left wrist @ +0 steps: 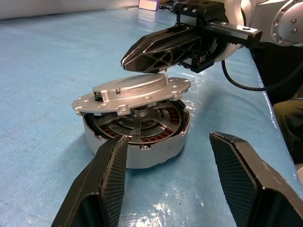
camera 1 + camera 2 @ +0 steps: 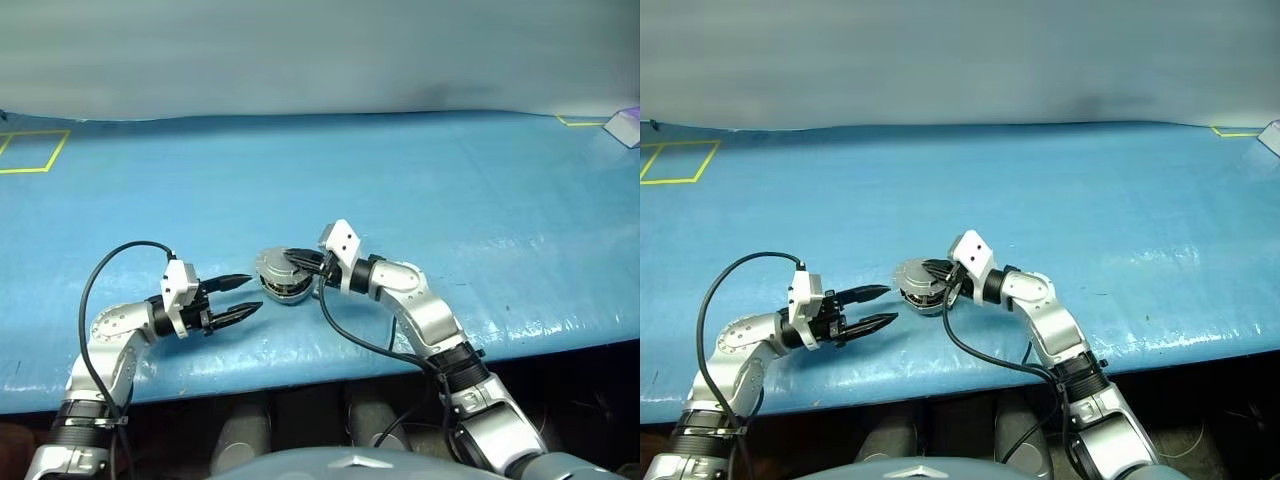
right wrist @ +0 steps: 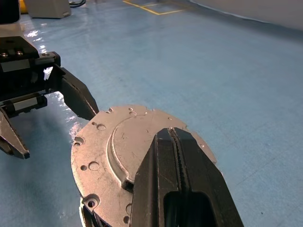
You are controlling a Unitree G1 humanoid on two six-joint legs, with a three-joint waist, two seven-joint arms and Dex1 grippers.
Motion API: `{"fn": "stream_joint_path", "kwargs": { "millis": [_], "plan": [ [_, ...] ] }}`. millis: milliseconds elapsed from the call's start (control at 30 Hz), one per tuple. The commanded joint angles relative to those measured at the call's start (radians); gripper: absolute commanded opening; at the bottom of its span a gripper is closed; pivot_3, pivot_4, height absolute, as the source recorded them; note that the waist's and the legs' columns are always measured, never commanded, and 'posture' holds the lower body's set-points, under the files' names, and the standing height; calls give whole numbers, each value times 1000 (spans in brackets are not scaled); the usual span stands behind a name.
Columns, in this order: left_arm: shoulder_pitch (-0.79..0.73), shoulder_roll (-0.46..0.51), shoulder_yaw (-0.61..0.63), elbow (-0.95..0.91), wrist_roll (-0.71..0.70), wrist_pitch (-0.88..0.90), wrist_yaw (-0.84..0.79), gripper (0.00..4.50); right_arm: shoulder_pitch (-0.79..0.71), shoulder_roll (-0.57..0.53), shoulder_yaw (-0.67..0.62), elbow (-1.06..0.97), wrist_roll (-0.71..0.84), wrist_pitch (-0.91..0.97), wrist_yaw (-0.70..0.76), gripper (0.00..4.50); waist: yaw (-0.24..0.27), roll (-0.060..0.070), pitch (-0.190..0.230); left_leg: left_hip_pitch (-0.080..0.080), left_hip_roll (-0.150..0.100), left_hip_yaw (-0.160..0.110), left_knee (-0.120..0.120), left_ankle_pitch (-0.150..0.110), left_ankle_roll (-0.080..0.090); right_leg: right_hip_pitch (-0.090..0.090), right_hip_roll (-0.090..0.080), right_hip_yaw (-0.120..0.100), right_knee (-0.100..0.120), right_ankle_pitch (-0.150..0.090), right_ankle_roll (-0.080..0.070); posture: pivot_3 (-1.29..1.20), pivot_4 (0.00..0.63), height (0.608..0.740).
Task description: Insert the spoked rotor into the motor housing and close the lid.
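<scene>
The motor housing (image 1: 142, 158), a silver round can, stands on the blue table near its front edge. Inside it sits the spoked rotor (image 1: 142, 124), its dark spokes ringed by copper windings. A silver lid (image 1: 132, 92) lies tilted on top, one side raised, leaving a gap. My right gripper (image 2: 291, 262) is shut, its fingertips (image 3: 170, 137) lying over the lid's top; I cannot tell whether they touch it. My left gripper (image 2: 250, 295) is open and empty, level beside the housing on its left, a short gap away.
Yellow tape squares (image 2: 30, 150) mark the table's far left, and more tape (image 2: 580, 121) marks the far right corner. A small pale box (image 2: 625, 128) sits at the far right edge. The table's front edge (image 2: 300, 375) runs just below both grippers.
</scene>
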Motion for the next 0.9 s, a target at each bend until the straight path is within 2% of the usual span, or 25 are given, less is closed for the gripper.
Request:
{"fn": "stream_joint_path", "kwargs": {
  "millis": [33,567,900],
  "plan": [
    [10,22,27,-52,-27,19,-4,2981,11,-9,21,-34,-12,-1,14,0,0,0,0,0,0,0,0,0,0,0,0,0,0,0,0,0,150,740],
    [19,25,28,-74,-32,28,17,2981,74,16,57,27,-84,-36,-44,0,0,0,0,1,0,0,0,0,0,0,0,0,0,0,0,0,150,740],
    [-1,-3,16,-59,-21,13,29,2981,135,61,-17,-60,-23,-62,-111,0,1,0,0,2,0,0,0,0,0,2,0,0,0,0,0,0,150,740]
  ]
}}
